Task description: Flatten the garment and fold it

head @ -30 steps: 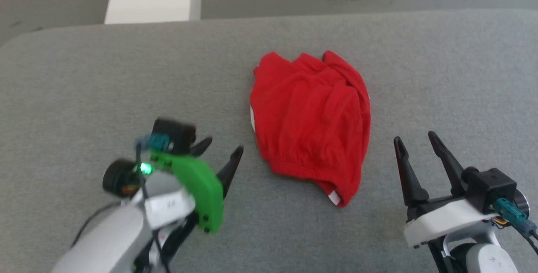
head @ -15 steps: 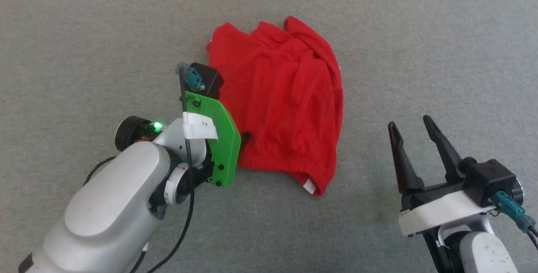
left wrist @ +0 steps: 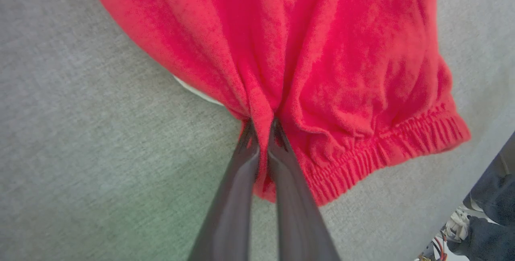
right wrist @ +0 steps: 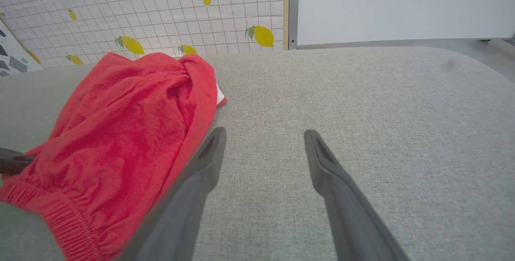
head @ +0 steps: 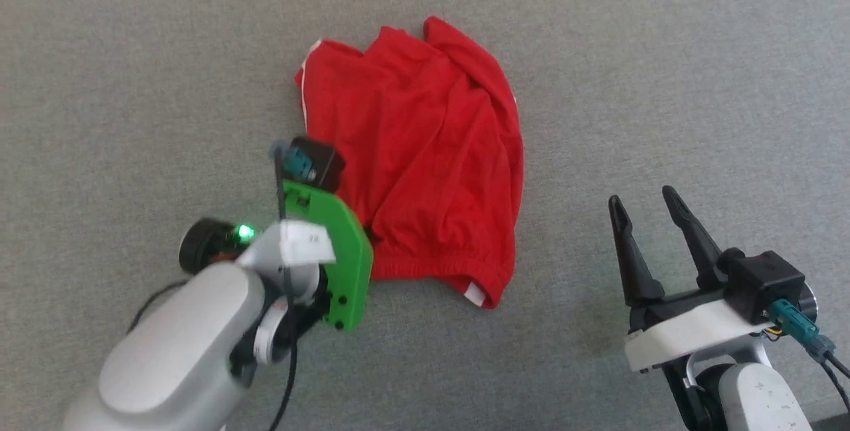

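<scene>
The garment (head: 425,152) is a crumpled bright red pair of shorts lying mid-table, with its gathered waistband toward me and white trim at its near right corner. My left gripper (left wrist: 261,126) is shut on a fold of red fabric just above the waistband at the garment's (left wrist: 330,52) left side. In the head view the green wrist bracket (head: 332,252) covers those fingers. My right gripper (head: 641,196) hovers open over bare table to the right of the garment. In its own view the right gripper (right wrist: 264,131) holds nothing, and the garment (right wrist: 120,132) lies to its left.
The grey fabric-covered table (head: 664,86) spreads wide on all sides of the shorts. A lemon-patterned tiled wall (right wrist: 161,7) stands beyond the table's far edge. A person's dark trouser leg (left wrist: 491,212) shows off the table edge in the left wrist view.
The head camera has tipped down. My left gripper reached the garment's left waistband corner and shut on the fabric. The right gripper stays open but has moved a little lower and sideways.
</scene>
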Robot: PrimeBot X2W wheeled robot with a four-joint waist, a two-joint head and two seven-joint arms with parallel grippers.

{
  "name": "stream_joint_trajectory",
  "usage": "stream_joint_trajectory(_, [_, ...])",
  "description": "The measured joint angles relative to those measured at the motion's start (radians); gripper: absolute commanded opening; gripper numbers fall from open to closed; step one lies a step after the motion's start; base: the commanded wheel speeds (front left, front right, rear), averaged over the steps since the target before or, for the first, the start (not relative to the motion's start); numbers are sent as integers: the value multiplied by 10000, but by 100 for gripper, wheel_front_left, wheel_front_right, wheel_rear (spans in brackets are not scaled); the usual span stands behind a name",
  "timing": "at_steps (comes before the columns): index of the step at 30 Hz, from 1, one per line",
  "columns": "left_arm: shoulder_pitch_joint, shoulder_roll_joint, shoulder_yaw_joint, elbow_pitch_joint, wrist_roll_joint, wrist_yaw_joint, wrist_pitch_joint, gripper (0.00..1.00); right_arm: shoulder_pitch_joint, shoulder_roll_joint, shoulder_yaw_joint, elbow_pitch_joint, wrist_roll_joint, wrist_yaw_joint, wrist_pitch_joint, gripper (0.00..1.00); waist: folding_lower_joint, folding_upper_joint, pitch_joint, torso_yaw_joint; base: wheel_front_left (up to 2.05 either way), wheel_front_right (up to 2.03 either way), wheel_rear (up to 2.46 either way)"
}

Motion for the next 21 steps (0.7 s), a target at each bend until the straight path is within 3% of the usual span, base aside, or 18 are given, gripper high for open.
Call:
stream_joint_trajectory(11, [692,1446,1459,-642,6,466,-1179,0,5,2,88,368,63,0,163,100,-2,-1,-1246,402,0,0,0])
stream_joint_trajectory(21, [426,2309,2464,1104,-81,506,-1501,0,2,4,309,309,67,0,234,100,-2,-1,-1352,481,0,0,0])
